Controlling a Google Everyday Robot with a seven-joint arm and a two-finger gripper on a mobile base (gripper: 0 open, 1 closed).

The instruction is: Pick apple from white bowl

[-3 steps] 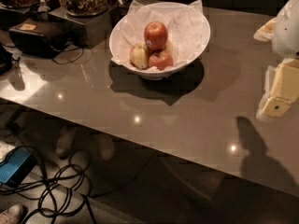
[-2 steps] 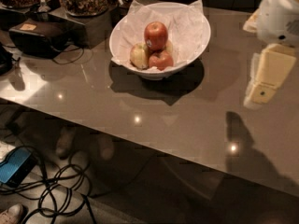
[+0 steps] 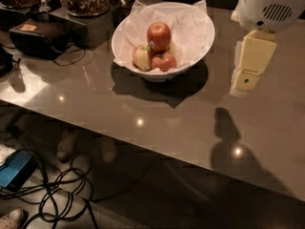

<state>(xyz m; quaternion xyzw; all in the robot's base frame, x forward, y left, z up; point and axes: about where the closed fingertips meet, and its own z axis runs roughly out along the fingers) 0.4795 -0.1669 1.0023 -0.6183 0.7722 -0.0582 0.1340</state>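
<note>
Bright red, with a small pale sticker on its side, the apple (image 3: 158, 36) sits on top of the fruit in the white bowl (image 3: 206, 42), toward the far edge of the tabletop (image 3: 143, 109). Below it and touching it lie a yellow-green apple (image 3: 142, 56) on the left and a smaller darker red apple (image 3: 165, 61) on the right. All three rest on the crinkled white paper (image 3: 190, 25) that lines the bowl and sticks up past its far rim.

The tabletop is glossy grey-brown, with small spots of reflected light. To the right of the bowl and clear of it, the cream-coloured gripper (image 3: 248, 75) hangs over the right part of the tabletop, pointing down from a white rounded housing (image 3: 269, 6). It holds nothing, and it is fully open.

At the far left corner stand dark containers (image 3: 88, 1) heaped with nuts, with utensil handles sticking out. In front of them lies a black case (image 3: 40, 37) with a cord beside it.

Past the near edge, on the floor, lie tangled black cables (image 3: 57, 194) and a blue object (image 3: 16, 168).
</note>
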